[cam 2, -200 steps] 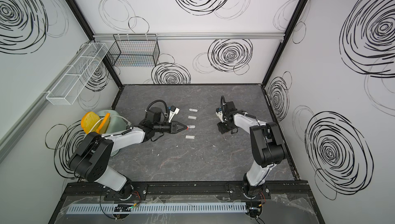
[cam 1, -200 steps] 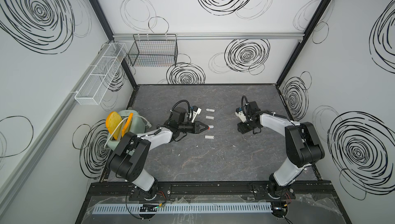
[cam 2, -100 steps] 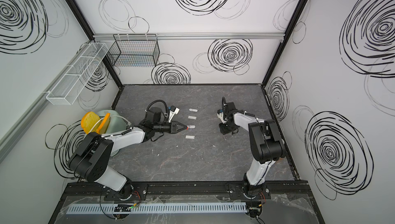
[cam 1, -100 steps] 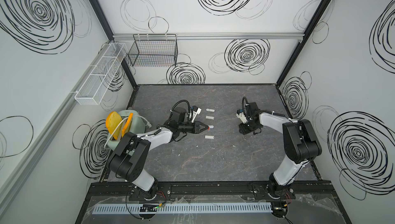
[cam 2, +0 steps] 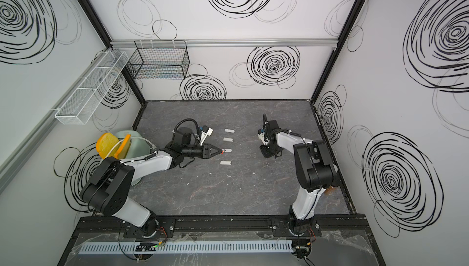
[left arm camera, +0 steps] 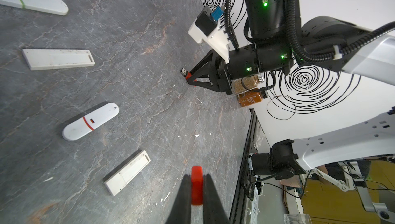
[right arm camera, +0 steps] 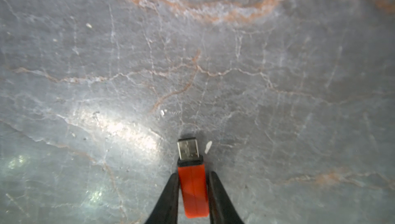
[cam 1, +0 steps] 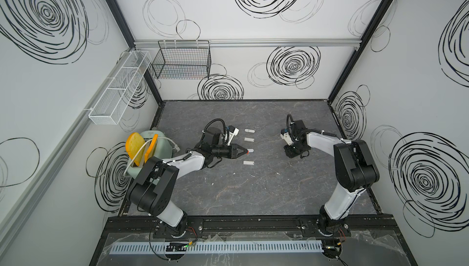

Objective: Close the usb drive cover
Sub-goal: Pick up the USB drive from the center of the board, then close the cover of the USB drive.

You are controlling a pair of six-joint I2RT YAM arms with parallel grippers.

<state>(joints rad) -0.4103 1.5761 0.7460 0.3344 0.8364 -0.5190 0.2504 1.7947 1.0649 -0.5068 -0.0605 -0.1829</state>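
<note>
table: dark grey marbled slab (cam 1: 253,188) before me, a few pale flecks on it.
sticks: four white ones in a column, apart from each other; far to near i see green-banded (left arm camera: 32,0), flat (left arm camera: 57,59), red-banded (left arm camera: 92,121), flat (left arm camera: 127,172).
basket: black wire (cam 1: 182,61), on the back wall.
rack: white mesh (cam 1: 119,89), on my left wall.
bin: pale green (cam 1: 165,145), at the table's left edge, yellow pieces (cam 1: 133,148) in it.
jars: grain-filled (left arm camera: 252,81) and orange (left arm camera: 250,100), side by side at my right wall.

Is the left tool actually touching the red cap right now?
Touching. The left wrist view shows the red cap pinched between both fingers of the left tool, no gap either side.
</note>
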